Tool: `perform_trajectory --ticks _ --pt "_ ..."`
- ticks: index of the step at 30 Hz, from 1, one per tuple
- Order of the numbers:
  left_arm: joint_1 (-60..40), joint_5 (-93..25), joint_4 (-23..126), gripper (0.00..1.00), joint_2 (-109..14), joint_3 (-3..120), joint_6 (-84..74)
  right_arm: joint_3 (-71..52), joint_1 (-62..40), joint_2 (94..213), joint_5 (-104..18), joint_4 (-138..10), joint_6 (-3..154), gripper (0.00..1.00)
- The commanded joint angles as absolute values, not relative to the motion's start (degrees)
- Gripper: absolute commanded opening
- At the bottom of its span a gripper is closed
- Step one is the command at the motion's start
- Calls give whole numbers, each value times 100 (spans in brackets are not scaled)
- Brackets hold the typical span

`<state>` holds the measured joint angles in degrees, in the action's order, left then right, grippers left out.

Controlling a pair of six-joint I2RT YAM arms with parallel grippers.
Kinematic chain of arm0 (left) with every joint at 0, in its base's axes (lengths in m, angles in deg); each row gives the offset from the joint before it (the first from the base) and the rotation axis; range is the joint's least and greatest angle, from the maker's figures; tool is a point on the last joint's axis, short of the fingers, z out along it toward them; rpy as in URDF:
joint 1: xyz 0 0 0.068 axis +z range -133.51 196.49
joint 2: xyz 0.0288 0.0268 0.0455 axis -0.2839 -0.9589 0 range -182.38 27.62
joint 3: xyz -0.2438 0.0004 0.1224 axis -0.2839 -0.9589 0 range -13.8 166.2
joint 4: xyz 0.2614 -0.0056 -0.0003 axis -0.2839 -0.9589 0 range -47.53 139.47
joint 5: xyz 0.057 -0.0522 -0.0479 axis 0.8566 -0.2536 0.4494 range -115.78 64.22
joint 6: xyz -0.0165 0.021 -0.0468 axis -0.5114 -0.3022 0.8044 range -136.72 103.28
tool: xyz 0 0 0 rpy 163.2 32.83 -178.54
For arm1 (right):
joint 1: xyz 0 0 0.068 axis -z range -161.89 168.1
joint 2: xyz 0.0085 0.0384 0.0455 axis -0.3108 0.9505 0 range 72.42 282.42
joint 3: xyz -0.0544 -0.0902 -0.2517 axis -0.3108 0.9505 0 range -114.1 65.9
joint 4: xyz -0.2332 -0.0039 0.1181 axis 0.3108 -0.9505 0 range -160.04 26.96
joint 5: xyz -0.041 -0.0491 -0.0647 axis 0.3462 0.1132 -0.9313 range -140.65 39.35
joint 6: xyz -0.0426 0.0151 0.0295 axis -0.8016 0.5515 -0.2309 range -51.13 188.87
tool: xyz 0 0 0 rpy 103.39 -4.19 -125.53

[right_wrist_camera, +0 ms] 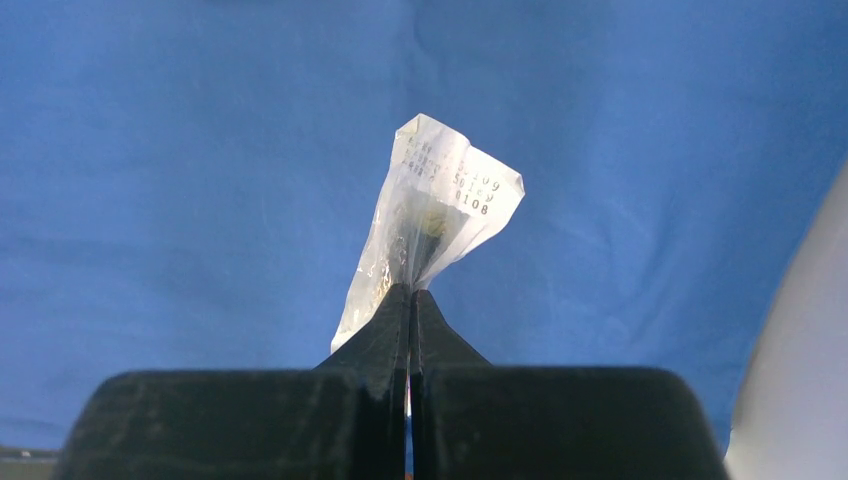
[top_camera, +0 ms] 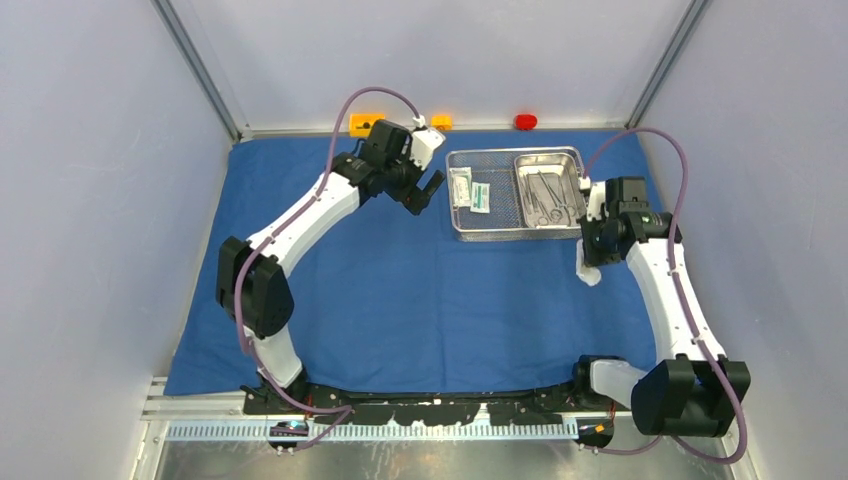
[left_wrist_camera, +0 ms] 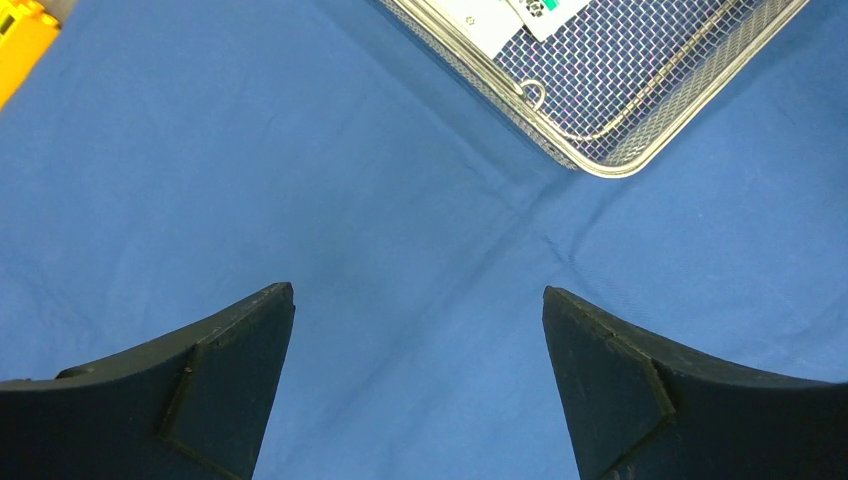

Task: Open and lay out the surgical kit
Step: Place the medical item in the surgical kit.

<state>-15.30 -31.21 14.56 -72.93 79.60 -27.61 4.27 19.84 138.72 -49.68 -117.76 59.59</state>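
The blue cloth wrap (top_camera: 400,290) lies spread flat over the table. On it at the back right stands the silver wire-mesh basket (top_camera: 500,228), with the steel tray (top_camera: 572,165) in its right half. Slim metal instruments (top_camera: 545,197) lie in the tray. Two white packets (top_camera: 460,186) (top_camera: 481,197) lie in the basket's left half. My right gripper (right_wrist_camera: 411,290) is shut on a third crumpled white packet (right_wrist_camera: 440,210), held above the cloth just off the basket's right front corner (top_camera: 588,272). My left gripper (left_wrist_camera: 418,295) is open over bare cloth, left of the basket (left_wrist_camera: 600,160).
Two orange blocks (top_camera: 366,123) (top_camera: 441,122) and a small red block (top_camera: 525,122) sit along the back edge beyond the cloth. Grey walls enclose the table on three sides. An orange block (left_wrist_camera: 20,40) shows in the corner of the left wrist view.
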Motion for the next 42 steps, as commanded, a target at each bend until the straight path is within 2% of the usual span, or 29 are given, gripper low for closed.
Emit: perform_trajectory --ticks 1,8,12,20,23,29,36,42 --pt "-1503 -3171 1794 97 -7331 8058 -2625 537 2165 13853 -4759 -12060 5475 0" --pt "-1505 -3194 1855 97 -7319 8078 -2699 686 2169 14975 -4480 -11983 5513 0" --pt "-1505 -3218 1891 97 -7339 8098 -2685 763 2173 15522 -4708 -11810 5692 0" --pt "-1505 -3264 1914 97 -7457 8187 -2679 754 2171 16027 -4755 -11780 5719 0" --pt "-1506 -3264 1877 97 -7497 8246 -2692 720 2170 16221 -4690 -11873 5651 6" --pt "-1505 -3235 1835 97 -7507 8301 -2758 688 2171 16363 -4573 -11956 5574 23" --pt "-1504 -3117 1749 97 -7464 8325 -2870 613 2170 16365 -4531 -12044 5528 29" --pt "-1506 -2987 1754 97 -7374 8287 -2954 70 2164 16002 -4653 -12168 5544 35"
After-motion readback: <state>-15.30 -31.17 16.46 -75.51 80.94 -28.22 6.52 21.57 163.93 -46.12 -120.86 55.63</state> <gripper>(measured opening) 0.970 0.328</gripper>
